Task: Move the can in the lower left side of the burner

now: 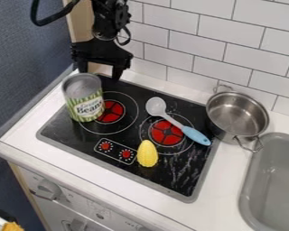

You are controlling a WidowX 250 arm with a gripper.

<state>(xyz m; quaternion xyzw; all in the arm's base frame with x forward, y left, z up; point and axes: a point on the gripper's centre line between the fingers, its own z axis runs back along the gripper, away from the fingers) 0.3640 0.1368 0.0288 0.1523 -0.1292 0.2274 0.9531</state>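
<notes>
While looking down at the cooktop (189,191), see the black gripper (100,72) at upper left, hanging just behind the can (85,99) with fingers spread apart. Can't tell whether touching the rim. Got the can upright on the left side of the cooktop, over the left part of the left burner (122,104), covering some of the ring. Can also see the spoon (155,107) lying slantwise over the right burner (165,138), blue handle toward the pot (237,115). Find the toy corn (147,154) at the front of the cooktop, just beside the printed dial panel (115,152). Have the metal pot upright at the right edge of the cooktop, near the tiled wall (192,49). Note the gray sink (273,180) farther right, plus an oven knob (49,189) below the counter (26,146).
</notes>
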